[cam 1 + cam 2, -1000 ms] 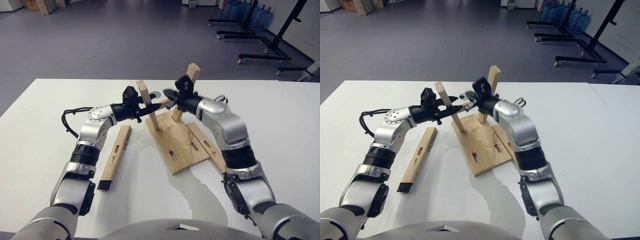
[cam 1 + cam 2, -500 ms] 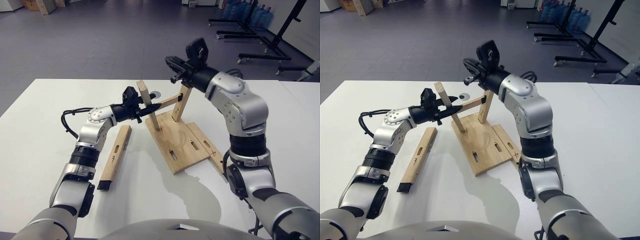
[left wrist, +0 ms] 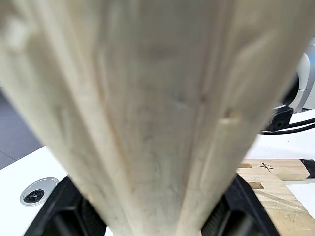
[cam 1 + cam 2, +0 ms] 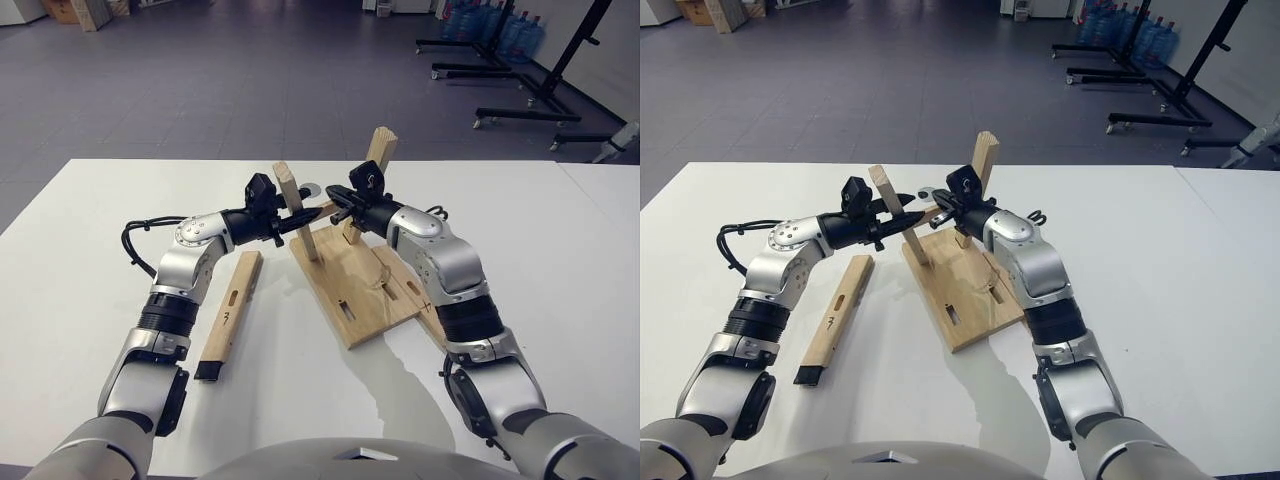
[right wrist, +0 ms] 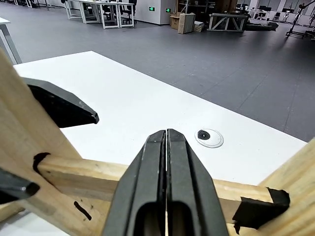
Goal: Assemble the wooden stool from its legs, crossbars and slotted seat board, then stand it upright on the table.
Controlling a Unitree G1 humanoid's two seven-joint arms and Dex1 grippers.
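As left pincer (image 4: 298,221) grips leg (image 4: 288,186), board (image 4: 345,276) shows marks (image 3: 266,166).

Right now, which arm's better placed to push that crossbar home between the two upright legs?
Right. The right pincer is shut, holding nothing, and sits right at the crossbar. The left pincer is clamped on the upright leg, apparently steadying it, so it probably shouldn't let go.

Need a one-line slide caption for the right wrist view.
Right tool, shut, over the crossbar; left tool grips the leg it slots into.
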